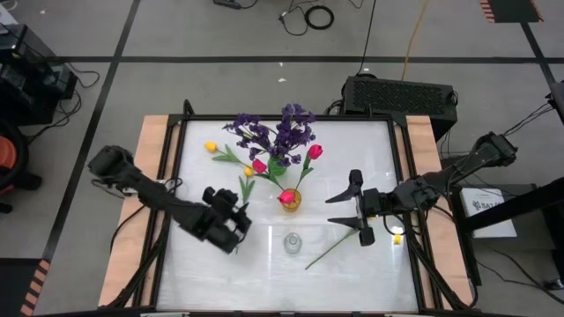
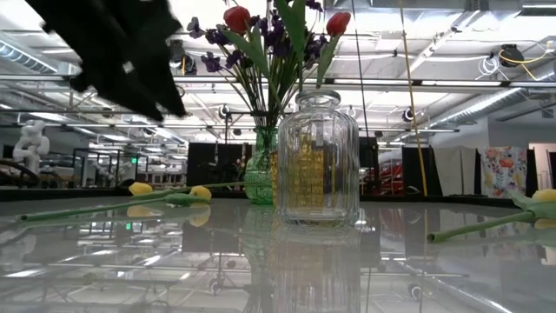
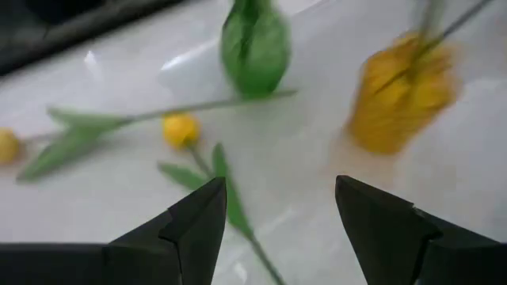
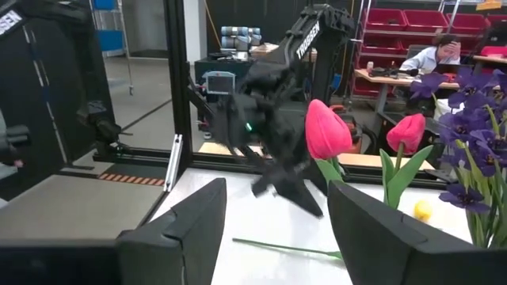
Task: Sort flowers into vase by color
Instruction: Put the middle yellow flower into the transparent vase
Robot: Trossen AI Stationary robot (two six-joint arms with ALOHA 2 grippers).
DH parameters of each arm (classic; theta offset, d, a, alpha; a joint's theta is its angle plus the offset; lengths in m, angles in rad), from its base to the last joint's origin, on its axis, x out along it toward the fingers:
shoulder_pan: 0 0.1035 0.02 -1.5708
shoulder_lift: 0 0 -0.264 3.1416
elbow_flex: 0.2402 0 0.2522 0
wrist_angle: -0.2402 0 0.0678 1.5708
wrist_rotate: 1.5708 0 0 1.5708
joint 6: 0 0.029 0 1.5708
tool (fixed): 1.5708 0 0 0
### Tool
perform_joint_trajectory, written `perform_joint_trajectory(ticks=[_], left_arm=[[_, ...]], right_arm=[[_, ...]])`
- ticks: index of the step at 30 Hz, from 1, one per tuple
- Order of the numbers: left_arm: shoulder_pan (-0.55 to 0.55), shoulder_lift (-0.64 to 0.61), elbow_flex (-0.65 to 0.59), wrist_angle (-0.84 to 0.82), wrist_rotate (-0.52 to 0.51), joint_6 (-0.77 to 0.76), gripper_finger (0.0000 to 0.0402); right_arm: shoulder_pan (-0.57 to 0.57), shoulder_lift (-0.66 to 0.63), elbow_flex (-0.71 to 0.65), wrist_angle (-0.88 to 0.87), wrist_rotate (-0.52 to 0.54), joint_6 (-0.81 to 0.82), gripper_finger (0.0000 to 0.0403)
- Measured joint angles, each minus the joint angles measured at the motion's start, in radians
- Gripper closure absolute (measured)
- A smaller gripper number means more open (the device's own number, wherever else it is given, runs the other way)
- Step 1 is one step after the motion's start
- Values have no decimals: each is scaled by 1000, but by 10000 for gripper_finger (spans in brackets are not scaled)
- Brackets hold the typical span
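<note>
A green vase (image 1: 276,164) holds purple sprigs (image 1: 284,132). An amber vase (image 1: 289,200) holds three pink-red tulips. A clear glass vase (image 1: 291,242) stands empty nearer the front. Two yellow tulips (image 1: 211,147) (image 1: 248,173) lie flat left of the vases; they also show in the left wrist view (image 3: 181,129). A third yellow tulip (image 1: 397,233) lies at the right, its stem (image 1: 330,254) running toward the front. My left gripper (image 1: 236,220) (image 3: 277,214) is open and empty, left of the clear vase. My right gripper (image 1: 354,210) (image 4: 277,229) is open and empty, right of the amber vase.
A black box (image 1: 401,92) sits beyond the table's far right corner. Wooden strips (image 1: 150,176) run along the table's left and right sides. In the low view the clear vase (image 2: 317,161) stands in front of the amber one. A person sits far off in the room (image 4: 440,51).
</note>
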Motion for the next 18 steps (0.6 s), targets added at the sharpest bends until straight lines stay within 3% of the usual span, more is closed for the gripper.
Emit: perform_joint_trajectory(ticks=[5,12,18], left_arm=[[97,100,0,6,145,-62,158],[138,192,0,9,174,-196,158],[138,226,0,21,212,-226,158]], right_arm=[[0,0,0,0,0,-3,191],[0,0,0,0,0,-4,191],[0,0,0,1,1,-8,191]])
